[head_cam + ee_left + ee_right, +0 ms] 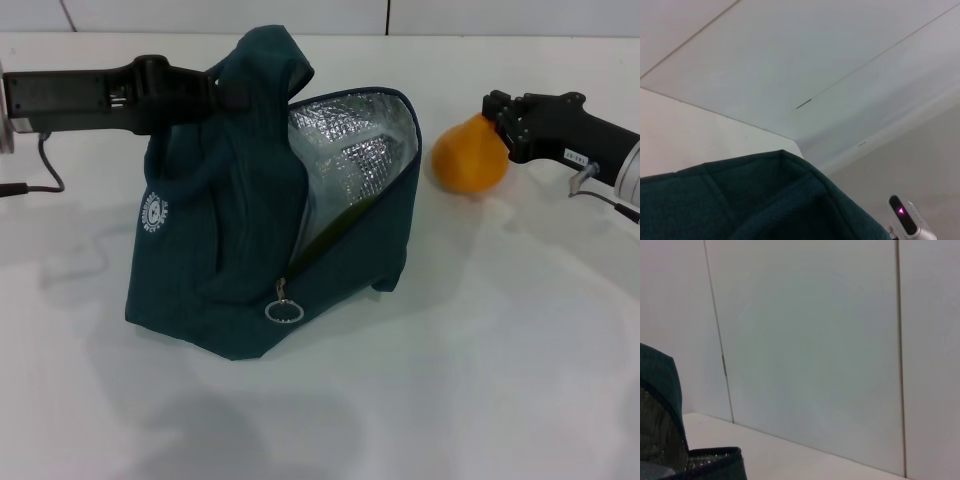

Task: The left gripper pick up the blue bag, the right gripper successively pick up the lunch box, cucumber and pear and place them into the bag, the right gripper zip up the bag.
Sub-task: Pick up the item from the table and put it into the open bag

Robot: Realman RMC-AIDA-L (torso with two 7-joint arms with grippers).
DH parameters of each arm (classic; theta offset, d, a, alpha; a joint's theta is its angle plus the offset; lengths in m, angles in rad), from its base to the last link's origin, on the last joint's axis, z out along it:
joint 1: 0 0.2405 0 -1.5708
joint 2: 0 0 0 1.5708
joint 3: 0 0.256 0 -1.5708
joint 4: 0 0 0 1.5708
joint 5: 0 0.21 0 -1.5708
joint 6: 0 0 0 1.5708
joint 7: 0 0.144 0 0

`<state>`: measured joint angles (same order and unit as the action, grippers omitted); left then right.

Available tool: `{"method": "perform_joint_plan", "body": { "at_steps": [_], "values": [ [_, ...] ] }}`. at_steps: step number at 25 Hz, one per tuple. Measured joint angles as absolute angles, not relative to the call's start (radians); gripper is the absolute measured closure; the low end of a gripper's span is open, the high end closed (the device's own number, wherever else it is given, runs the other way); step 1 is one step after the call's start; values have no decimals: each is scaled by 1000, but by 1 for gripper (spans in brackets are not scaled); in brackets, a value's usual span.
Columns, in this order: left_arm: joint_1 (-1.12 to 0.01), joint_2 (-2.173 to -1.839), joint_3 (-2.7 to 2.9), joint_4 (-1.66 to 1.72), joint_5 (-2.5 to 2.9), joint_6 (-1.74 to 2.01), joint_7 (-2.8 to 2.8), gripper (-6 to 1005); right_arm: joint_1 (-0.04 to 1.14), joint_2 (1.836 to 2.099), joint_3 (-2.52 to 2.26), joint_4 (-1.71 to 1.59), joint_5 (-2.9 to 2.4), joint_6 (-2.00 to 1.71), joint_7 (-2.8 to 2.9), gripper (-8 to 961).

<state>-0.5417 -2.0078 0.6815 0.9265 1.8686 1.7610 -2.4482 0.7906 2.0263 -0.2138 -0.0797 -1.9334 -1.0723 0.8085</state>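
The blue bag (250, 230) stands on the white table with its mouth open to the right, showing the silver foil lining (355, 150). My left gripper (218, 92) comes in from the left and is shut on the bag's handle at the top, holding it up. Low in the opening shows a green strip of the cucumber (335, 232). The lunch box is hidden. Right of the bag is the pear (468, 155), with my right gripper (492, 118) shut on its narrow end. Bag fabric (765, 200) fills the foreground of the left wrist view, and the bag's rim (660, 440) edges the right wrist view.
The zipper's ring pull (284, 311) hangs at the low front of the bag. White table (480, 350) stretches in front and to the right. A white panelled wall (815, 340) stands behind.
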Motion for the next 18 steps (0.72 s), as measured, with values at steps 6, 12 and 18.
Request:
{"method": "perform_joint_plan", "body": {
  "at_steps": [6, 12, 18],
  "values": [
    [-544, -2008, 680, 926, 1870, 1761, -2448, 892, 788, 2026, -209, -82, -1931, -1072, 808, 912],
    [-539, -2008, 677, 926, 1870, 1761, -2448, 891, 774, 2020, -209, -90, -1862, -1143, 831, 917],
    [-535, -2008, 675, 925, 1870, 1761, -2448, 890, 754, 2017, -212, -130, -1764, -1387, 1023, 917]
  ]
}}
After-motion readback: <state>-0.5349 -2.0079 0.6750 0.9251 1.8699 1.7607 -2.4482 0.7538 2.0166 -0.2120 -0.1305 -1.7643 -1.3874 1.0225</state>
